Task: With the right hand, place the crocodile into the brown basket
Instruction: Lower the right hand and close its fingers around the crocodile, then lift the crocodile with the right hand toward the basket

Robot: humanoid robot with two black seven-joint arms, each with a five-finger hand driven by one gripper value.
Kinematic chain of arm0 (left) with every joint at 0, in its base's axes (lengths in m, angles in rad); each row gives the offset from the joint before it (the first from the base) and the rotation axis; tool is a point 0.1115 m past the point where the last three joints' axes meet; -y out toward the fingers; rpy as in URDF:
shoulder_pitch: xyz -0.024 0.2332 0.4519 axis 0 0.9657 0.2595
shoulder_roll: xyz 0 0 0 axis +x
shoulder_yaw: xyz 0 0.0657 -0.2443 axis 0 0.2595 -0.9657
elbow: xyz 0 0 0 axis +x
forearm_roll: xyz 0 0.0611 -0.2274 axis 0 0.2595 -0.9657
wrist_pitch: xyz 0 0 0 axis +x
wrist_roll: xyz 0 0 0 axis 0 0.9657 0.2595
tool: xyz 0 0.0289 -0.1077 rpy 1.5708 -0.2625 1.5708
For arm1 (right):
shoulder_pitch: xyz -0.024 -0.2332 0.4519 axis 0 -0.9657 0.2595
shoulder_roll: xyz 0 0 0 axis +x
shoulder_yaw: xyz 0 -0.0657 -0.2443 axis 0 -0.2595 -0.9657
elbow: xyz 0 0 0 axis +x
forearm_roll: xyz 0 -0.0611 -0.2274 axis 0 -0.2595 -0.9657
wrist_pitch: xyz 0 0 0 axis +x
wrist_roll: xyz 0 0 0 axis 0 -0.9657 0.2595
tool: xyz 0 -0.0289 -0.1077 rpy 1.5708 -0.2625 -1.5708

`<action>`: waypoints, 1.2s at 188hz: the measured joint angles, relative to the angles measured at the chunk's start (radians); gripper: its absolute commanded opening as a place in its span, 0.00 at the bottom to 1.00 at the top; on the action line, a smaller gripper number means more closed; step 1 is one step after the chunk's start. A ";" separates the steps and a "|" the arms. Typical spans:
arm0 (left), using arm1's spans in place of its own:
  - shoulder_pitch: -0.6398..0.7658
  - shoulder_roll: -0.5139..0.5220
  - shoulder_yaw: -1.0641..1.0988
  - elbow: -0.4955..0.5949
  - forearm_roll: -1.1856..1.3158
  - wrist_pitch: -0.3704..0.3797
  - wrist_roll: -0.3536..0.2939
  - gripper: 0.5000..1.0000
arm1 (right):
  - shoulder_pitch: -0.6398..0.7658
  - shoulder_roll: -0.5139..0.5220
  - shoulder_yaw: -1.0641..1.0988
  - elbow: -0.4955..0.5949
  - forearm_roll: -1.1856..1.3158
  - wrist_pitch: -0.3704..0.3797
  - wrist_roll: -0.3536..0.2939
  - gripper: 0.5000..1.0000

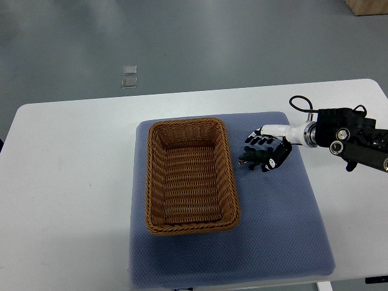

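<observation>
The brown wicker basket (190, 176) sits on a blue mat, and nothing lies inside it. A small dark green crocodile (250, 156) lies on the mat just right of the basket's upper right corner. My right hand (265, 151) reaches in from the right edge and is over the crocodile, its black fingers (257, 140) open around the toy's rear part. The toy's head end pokes out to the left of the hand. Whether the crocodile is lifted off the mat I cannot tell.
The blue mat (279, 230) covers the middle of a white table (66, 194). Grey floor lies beyond the table's far edge. A black cable (301, 103) loops over the right wrist.
</observation>
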 measured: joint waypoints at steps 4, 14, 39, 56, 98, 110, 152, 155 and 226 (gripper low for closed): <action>0.000 0.000 0.000 0.000 0.000 0.000 0.000 1.00 | -0.002 0.000 0.000 0.000 0.000 -0.002 0.000 0.70; 0.000 0.000 0.000 0.000 0.000 0.000 0.000 1.00 | -0.006 0.001 0.000 0.000 0.000 -0.007 0.000 0.68; 0.001 0.000 0.000 0.000 0.000 0.000 0.000 1.00 | -0.012 0.003 0.000 0.000 -0.001 -0.014 0.001 0.59; 0.001 0.000 0.000 0.000 0.000 0.000 0.000 1.00 | -0.017 0.003 0.000 0.000 -0.002 -0.016 0.001 0.44; 0.001 0.000 0.000 0.000 0.000 0.000 0.001 1.00 | -0.027 0.001 0.000 -0.003 -0.003 -0.020 0.014 0.06; 0.001 0.000 0.000 0.000 0.000 0.000 0.001 1.00 | -0.029 0.002 -0.001 -0.007 -0.004 -0.026 0.017 0.00; 0.001 0.000 0.001 0.000 0.000 0.000 0.001 1.00 | -0.023 -0.003 -0.001 -0.013 -0.002 -0.036 0.019 0.00; 0.001 0.000 0.001 0.000 0.000 0.000 0.001 1.00 | -0.022 -0.003 -0.001 -0.013 -0.002 -0.036 0.019 0.00; 0.001 0.000 0.000 -0.001 0.000 0.000 0.001 1.00 | 0.060 -0.042 0.001 -0.006 0.005 -0.021 0.019 0.00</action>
